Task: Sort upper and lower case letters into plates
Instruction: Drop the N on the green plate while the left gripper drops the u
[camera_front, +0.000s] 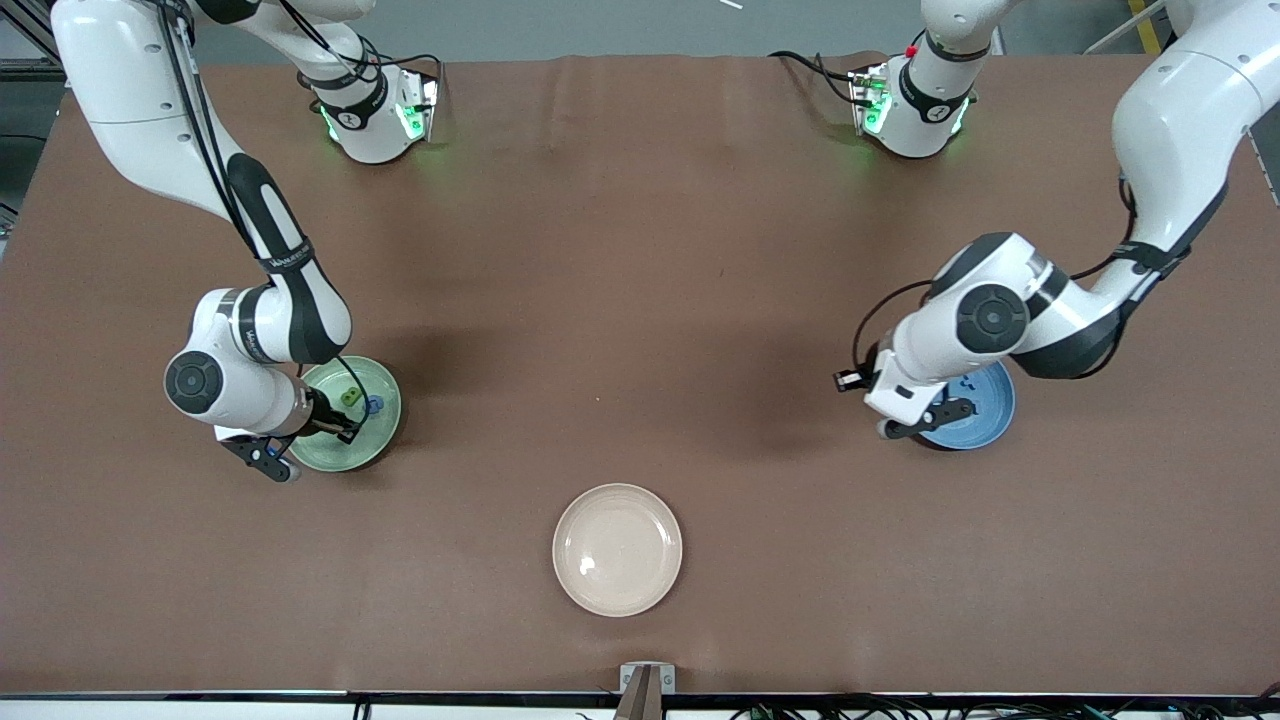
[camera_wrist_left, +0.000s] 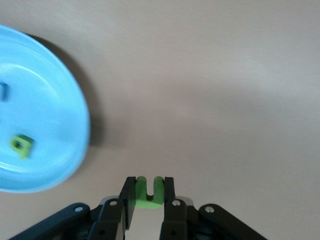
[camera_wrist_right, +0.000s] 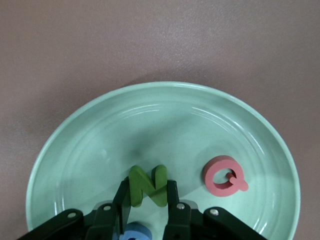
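The pale mint green plate (camera_front: 375, 440) lies toward the right arm's end of the table. My right gripper (camera_front: 343, 428) is over it, shut on a dark green N (camera_wrist_right: 148, 186). In that plate (camera_wrist_right: 165, 115) lie a red Q (camera_wrist_right: 224, 176) and a blue letter (camera_wrist_right: 135, 232), which my fingers partly hide. The bright blue plate (camera_front: 988, 415) lies toward the left arm's end. My left gripper (camera_front: 948, 411) is at its rim, over bare table, shut on a light green u-shaped letter (camera_wrist_left: 149, 192). That plate (camera_wrist_left: 55, 165) holds a small green letter (camera_wrist_left: 21, 145) and a blue one (camera_wrist_left: 2, 90).
A cream-beige plate (camera_front: 617, 549) with nothing in it lies near the front edge at the table's middle. The brown table (camera_front: 640, 300) stretches bare between the two arms.
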